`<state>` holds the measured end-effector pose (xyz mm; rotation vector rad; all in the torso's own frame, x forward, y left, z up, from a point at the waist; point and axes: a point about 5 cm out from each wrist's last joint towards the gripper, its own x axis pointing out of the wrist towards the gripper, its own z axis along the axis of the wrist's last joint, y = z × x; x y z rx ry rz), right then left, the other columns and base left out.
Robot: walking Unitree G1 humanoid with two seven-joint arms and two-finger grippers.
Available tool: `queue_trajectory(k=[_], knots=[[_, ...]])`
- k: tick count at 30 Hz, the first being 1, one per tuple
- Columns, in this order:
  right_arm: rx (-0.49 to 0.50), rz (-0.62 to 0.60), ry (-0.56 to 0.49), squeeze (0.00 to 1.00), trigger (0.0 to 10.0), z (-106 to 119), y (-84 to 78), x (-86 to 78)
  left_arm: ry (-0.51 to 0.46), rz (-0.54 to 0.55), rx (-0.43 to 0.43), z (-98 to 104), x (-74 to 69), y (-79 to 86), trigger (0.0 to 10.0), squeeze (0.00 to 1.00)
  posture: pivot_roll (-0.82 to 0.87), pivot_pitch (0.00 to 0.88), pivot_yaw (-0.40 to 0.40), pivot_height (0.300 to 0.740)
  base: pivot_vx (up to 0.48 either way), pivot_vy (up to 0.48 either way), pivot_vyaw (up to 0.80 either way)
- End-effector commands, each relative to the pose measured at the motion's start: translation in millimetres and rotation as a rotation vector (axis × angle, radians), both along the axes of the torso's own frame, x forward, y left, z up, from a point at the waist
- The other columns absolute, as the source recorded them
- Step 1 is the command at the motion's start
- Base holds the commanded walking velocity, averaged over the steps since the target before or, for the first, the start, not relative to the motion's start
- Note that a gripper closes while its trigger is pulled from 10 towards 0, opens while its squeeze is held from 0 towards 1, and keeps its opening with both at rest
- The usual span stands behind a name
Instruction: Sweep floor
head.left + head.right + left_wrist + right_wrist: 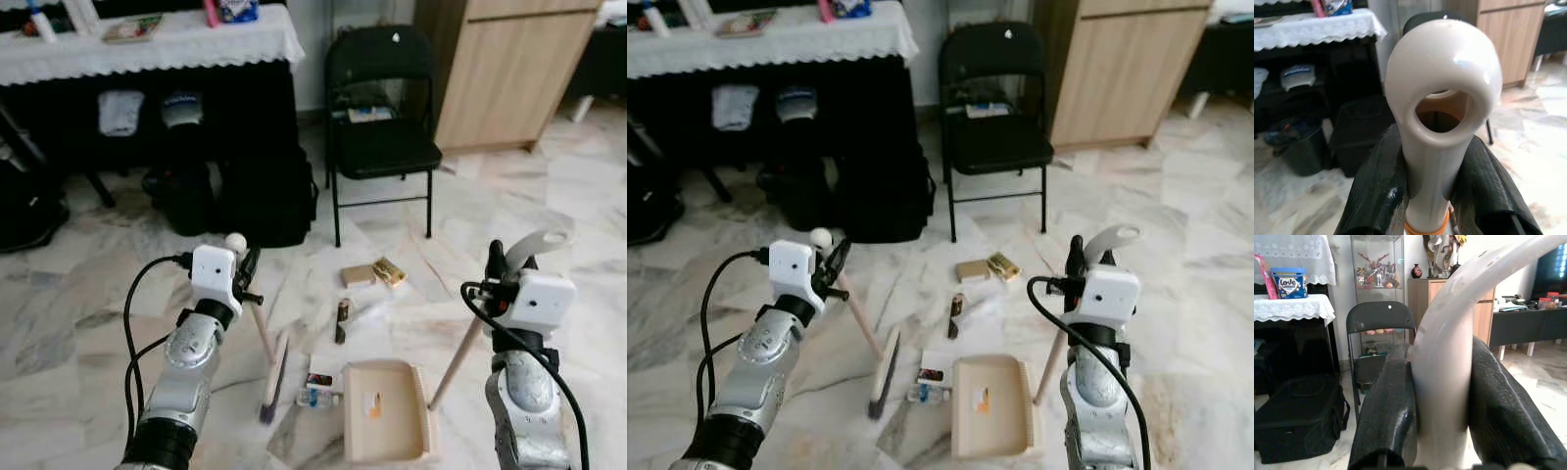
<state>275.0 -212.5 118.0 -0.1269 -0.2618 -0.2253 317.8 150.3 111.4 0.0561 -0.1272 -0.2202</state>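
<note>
Left gripper (243,266) clamped on broom (271,377), right gripper (502,262) on dustpan (385,423). Risk: careless stroke scattering litter (372,274) past pan.

We are holding both silver arms forward, bent upward; our left gripper (1427,196) and right gripper (1442,426) are each clamping their black fingers (1378,196) tight.
</note>
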Motion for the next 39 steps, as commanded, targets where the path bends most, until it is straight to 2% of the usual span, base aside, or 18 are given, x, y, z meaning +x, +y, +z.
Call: queue_trajectory(k=[1, 8, 11, 19, 23, 33, 39], knots=[[-0.001, 0.004, -0.036, 0.00, 10.0, 5.0, -3.7, 4.2, -0.021, 0.005, 0.010, 5.1, 3.8, 7.4, 10.0, 0.00, -0.02, 0.000, 0.066, 0.740, 0.000, 0.000, 0.00], [-0.005, 0.003, -0.016, 0.00, 10.0, -0.5, -8.1, 8.7, 0.039, -0.054, 0.018, -3.9, 6.3, 6.1, 10.0, 0.00, -0.02, 0.000, 0.069, 0.740, 0.000, 0.000, 0.00], [-0.019, 0.006, -0.008, 0.00, 10.0, -3.8, -12.0, 13.8, 0.106, -0.105, -0.016, -14.6, 8.1, 4.8, 10.0, 0.00, -0.01, 0.000, 0.066, 0.740, 0.000, 0.000, 0.00], [-0.024, 0.012, -0.002, 0.00, 10.0, -7.0, -12.8, 14.9, 0.138, -0.073, -0.037, -21.9, 9.9, 14.1, 10.0, 0.00, -0.01, 0.000, 0.062, 0.740, 0.000, 0.000, 0.00], [-0.028, 0.015, -0.001, 0.00, 10.0, -8.3, -13.5, 14.3, 0.191, -0.050, -0.083, -29.8, 14.7, 17.2, 10.0, 0.00, -0.01, 0.000, 0.056, 0.740, 0.000, 0.000, 0.00], [-0.042, 0.024, -0.001, 0.00, 10.0, -10.3, -14.5, 12.5, 0.279, -0.036, -0.134, -43.7, 19.3, 13.4, 10.0, 0.00, -0.03, 0.000, 0.048, 0.740, 0.000, 0.000, 0.00], [-0.051, 0.017, -0.006, 0.00, 10.0, -9.7, -18.0, 10.0, 0.358, -0.083, -0.132, -58.2, 13.6, 11.8, 10.0, 0.00, -0.04, 0.000, 0.047, 0.740, 0.000, 0.000, 0.00]])
